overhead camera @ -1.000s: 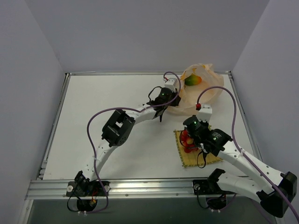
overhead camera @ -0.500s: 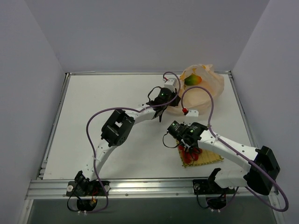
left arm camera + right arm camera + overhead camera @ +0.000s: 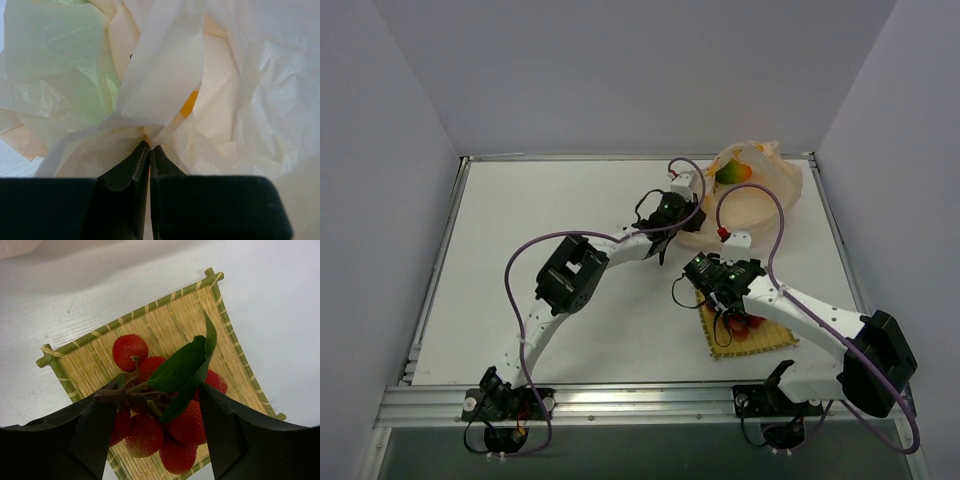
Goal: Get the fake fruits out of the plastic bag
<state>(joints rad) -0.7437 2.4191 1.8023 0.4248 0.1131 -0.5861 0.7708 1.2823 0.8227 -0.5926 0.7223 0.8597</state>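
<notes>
The plastic bag (image 3: 765, 195) lies crumpled at the table's back right, and a green-orange mango (image 3: 732, 173) shows in its mouth. My left gripper (image 3: 682, 230) is shut on a fold of the bag's near edge; in the left wrist view the left gripper (image 3: 149, 146) pinches the bunched film of the plastic bag (image 3: 165, 75). A red berry bunch (image 3: 745, 322) with green leaves lies on the woven mat. My right gripper (image 3: 155, 389) stands open just above the berry bunch (image 3: 150, 435), one finger on each side of its stem and leaf.
The square yellow woven mat (image 3: 772, 340) sits at the front right, seen close in the right wrist view as the mat (image 3: 165, 315). Grey walls close in the white table on three sides. A metal rail runs along the near edge.
My right gripper has opened and let go of the berry bunch, which now rests on the mat. The right arm shifted over the mat. The left gripper keeps its hold on the bag.
</notes>
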